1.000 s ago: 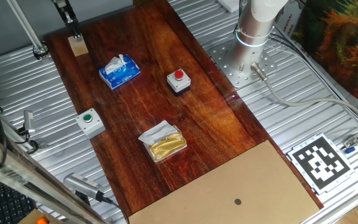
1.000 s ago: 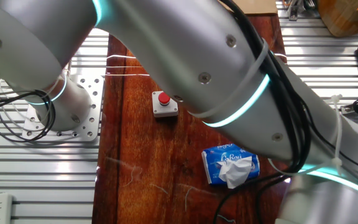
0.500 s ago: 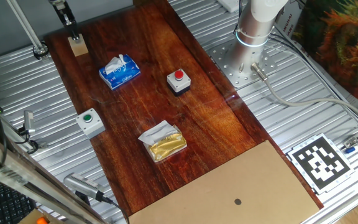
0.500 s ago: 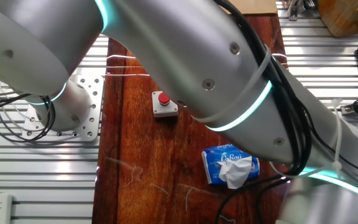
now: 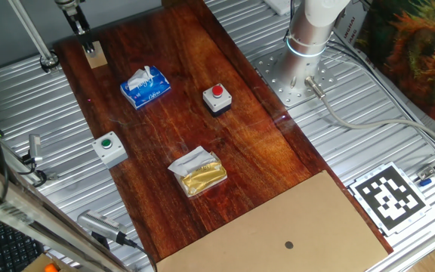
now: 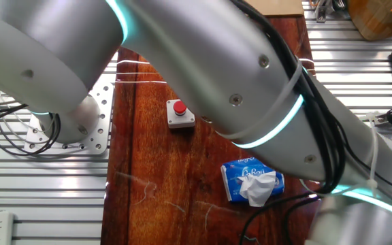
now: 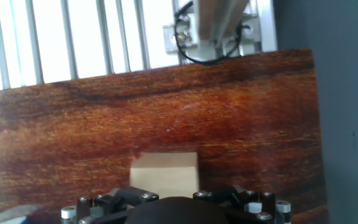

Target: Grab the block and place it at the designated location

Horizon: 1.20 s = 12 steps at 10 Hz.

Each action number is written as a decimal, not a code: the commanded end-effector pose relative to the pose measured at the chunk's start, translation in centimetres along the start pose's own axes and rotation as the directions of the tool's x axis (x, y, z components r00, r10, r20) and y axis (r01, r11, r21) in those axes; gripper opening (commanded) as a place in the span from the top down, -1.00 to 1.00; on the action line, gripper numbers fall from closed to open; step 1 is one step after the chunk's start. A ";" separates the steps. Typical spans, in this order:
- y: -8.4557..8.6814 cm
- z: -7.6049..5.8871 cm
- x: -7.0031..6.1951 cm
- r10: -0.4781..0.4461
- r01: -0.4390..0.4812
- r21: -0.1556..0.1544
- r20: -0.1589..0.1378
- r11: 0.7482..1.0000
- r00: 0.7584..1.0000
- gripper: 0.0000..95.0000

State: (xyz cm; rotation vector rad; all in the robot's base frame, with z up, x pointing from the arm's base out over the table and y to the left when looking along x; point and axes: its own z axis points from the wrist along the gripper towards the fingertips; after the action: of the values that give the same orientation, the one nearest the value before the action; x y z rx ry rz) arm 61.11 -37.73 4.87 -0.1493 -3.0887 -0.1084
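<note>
Gripper (image 5: pixel 89 47) open above block (image 5: pixel 94 56) at far corner of dark wooden board (image 5: pixel 202 143), block apparently still on surface, though view poor. Best practice: lower, grip, lift straight, clear tissue pack (image 5: pixel 146 85) and red-button box (image 5: pixel 217 98), carry steadily toward cardboard sheet (image 5: pixel 308 227), centre over dot (image 5: pixel 288 244).

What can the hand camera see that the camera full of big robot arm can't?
Only the hand view shows the block, a pale wooden cube sitting close in front of the camera. Only the arm-filled fixed view shows the red button box and the silver arm itself. Both show the dark red-brown board and the ribbed metal table beyond it.
</note>
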 end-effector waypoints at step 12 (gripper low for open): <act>0.1 1.7 0.0 -0.003 0.003 0.000 0.003 1.000 1.000 -0.60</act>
State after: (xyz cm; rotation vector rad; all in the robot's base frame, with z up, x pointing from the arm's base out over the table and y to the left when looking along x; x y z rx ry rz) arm 61.03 -37.48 3.15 -0.1452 -3.0953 -0.1087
